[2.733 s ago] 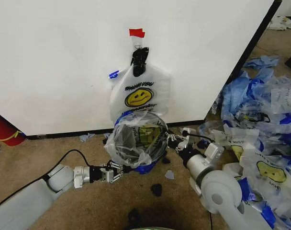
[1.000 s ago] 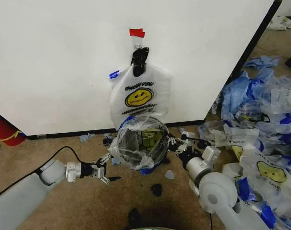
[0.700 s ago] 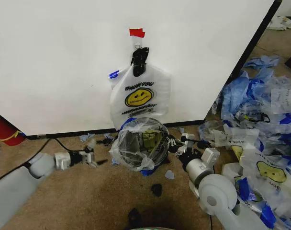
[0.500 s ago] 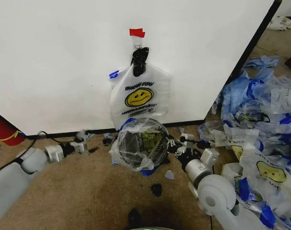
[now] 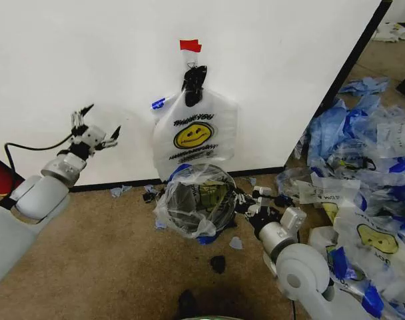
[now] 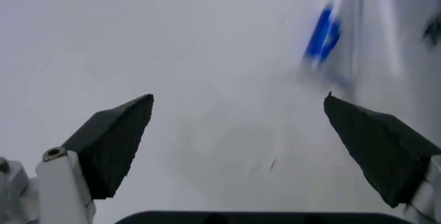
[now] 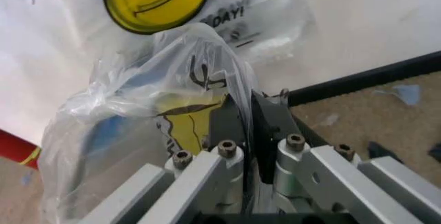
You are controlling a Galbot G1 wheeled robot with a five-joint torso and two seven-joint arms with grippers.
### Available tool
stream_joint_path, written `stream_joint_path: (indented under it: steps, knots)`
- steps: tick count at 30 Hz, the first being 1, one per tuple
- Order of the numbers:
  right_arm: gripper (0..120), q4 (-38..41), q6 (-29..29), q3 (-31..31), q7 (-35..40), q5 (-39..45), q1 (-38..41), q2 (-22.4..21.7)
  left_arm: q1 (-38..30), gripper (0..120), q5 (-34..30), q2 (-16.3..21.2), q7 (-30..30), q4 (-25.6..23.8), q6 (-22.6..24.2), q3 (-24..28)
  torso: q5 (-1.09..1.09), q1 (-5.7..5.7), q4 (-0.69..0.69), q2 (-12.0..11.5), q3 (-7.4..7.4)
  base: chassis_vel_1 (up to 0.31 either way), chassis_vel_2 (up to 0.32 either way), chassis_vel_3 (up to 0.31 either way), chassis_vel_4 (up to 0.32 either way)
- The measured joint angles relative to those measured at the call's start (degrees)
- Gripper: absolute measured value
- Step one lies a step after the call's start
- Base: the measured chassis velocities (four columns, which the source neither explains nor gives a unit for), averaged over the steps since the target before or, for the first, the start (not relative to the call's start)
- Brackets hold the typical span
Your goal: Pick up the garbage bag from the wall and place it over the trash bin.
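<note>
White wall, brown carpet. Garbage bag (image 5: 191,197) draped over trash bin (image 5: 189,212), lower centre. Right gripper (image 7: 242,146) apparently pinched its rim film; release gently. Left gripper (image 5: 94,132) spread wide, empty, upper left.

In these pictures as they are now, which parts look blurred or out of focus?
Left wrist view: the blue tape and the hanging bag's edge beside it are smeared, while the left gripper, open, has sharp fingertips. Right wrist view: the right gripper, shut on the garbage bag, is crisp; the carpet looks soft. Head view: fairly sharp overall.
</note>
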Motion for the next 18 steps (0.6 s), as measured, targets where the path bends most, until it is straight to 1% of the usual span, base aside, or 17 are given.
stream_joint_path:
  steps: [3,4,5,8,9,10,11,12,13,15,17,18]
  knots:
    - [0,0.0,0.1,0.2,0.0,-0.1,-0.1,0.0,0.6,98,-1.6,-0.1,-1.5,-5.0,1.8,-1.3,0.01,-0.01,0.04,0.0,-0.01,0.000,0.000,0.000,0.000]
    - [0,0.0,0.1,0.2,0.0,-0.1,-0.1,0.0,0.6,98,-1.6,-0.1,-1.5,-5.0,1.8,-1.3,0.01,-0.01,0.04,0.0,-0.01,0.000,0.000,0.000,0.000]
    - [0,0.0,0.1,0.2,0.0,-0.1,0.0,0.0,0.7,98,-3.2,-0.1,-1.6,-7.0,2.2,-1.7,0.01,0.00,0.05,0.0,0.00,0.000,0.000,0.000,0.000]
    - [0,-0.2,0.1,0.1,0.0,-0.1,0.4,0.0,1.0,98,-10.4,0.2,-0.3,-12.5,2.9,-1.8,0.01,0.00,0.05,0.0,0.00,0.000,0.000,0.000,0.000]
    - [0,-0.2,0.1,0.0,0.0,-0.1,0.6,0.0,1.2,98,-15.3,0.4,1.3,-15.2,3.0,-1.1,0.03,-0.01,0.05,0.0,-0.01,0.000,0.000,0.000,0.000]
    - [0,-0.3,0.1,0.0,0.0,-0.1,0.7,0.1,1.3,98,-18.9,0.5,3.2,-16.8,2.6,-0.5,0.03,0.00,0.04,0.0,0.00,0.000,0.000,0.000,0.000]
    - [0,-0.3,0.1,0.0,0.0,-0.1,0.7,0.1,1.3,98,-18.9,0.5,3.2,-16.8,2.6,-0.5,0.03,0.00,0.04,0.0,0.00,0.000,0.000,0.000,0.000]
    - [0,-0.3,0.1,-0.1,0.0,-0.1,0.7,0.1,1.4,98,-21.9,0.5,5.1,-17.8,2.1,0.0,0.00,0.00,0.03,0.0,0.00,0.000,0.000,0.000,0.000]
    - [0,-0.3,0.1,-0.2,0.0,-0.1,0.8,0.1,1.4,98,-26.0,0.4,8.3,-18.6,0.9,0.9,0.01,-0.01,0.03,0.0,0.00,0.000,0.000,0.000,0.000]
    - [0,-0.3,0.1,-0.4,0.0,-0.1,0.9,0.1,1.3,96,-30.0,0.0,13.3,-18.4,-1.3,1.9,0.01,-0.01,0.04,0.0,-0.01,0.000,0.000,0.000,0.000]
    - [0,-0.2,0.0,-1.4,-0.1,-0.2,1.5,-0.3,1.4,96,-33.1,-0.2,21.1,-15.7,-4.7,3.3,0.00,0.00,0.01,0.0,0.00,0.000,0.000,0.000,0.000]
    - [0,-0.2,-0.1,-1.9,-0.4,-0.3,2.0,-0.6,1.5,96,-33.9,-0.3,24.0,-14.1,-5.7,4.1,0.00,0.00,0.05,0.0,0.01,0.000,0.000,0.000,0.000]
